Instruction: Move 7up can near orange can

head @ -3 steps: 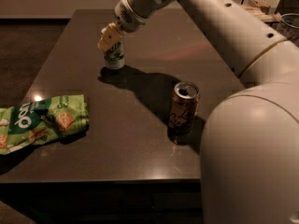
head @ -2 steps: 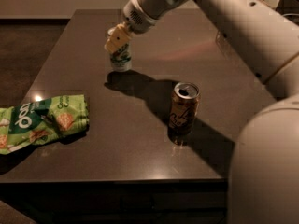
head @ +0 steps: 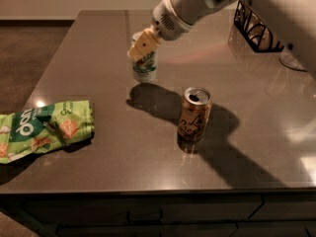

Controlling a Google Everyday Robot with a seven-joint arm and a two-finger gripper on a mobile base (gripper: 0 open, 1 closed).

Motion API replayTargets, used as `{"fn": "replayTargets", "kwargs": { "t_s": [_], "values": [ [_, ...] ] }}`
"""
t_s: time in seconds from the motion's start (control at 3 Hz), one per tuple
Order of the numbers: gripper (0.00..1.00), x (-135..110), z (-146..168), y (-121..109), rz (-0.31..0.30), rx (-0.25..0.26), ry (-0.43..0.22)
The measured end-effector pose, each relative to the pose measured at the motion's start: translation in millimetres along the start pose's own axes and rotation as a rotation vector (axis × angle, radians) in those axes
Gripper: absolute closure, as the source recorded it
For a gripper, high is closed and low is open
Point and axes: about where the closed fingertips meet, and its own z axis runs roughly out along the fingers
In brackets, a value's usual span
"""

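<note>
Now, 7up can point(head: 144, 65): upright at mid-table, behind and left of the orange can point(head: 194, 113), near but apart from it, bare tabletop and a dark shadow between; set on the surface or just off it, impossible to tell.
Gripper point(head: 140, 51): down over the can's upper half, one pale finger point(head: 143, 44) laid across the label, pinching the 7up can, judging by the shared travel of can and finger.
Change: 7up can and gripper shifted together to the right and slightly toward the camera over the last second, gap to the orange can plainly narrowed.
Orange can: upright and unmoved toward the front of the table point(head: 113, 174), top opened.
Meaning for the task: carry under way and well along, not finished; a little more travel probably wanted, then a set-down and release.
Risk: a nudge to the orange can on the final approach.
Elsewhere: green chip bag point(head: 44, 130) at the left front edge, black wire rack point(head: 254, 28) at the far right, both well apart from the cans.
</note>
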Motion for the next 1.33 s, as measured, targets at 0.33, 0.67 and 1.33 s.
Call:
{"fn": "replayTargets", "kwargs": {
  "t_s": [0.33,0.67,1.33],
  "values": [
    [1.0,24,-20,7,0.054,0.026,0.004],
    [1.0,45,-32,20,0.094,0.042,0.021],
    [0.84,76,-38,40,0.158,0.102,0.089]
  ]
}}
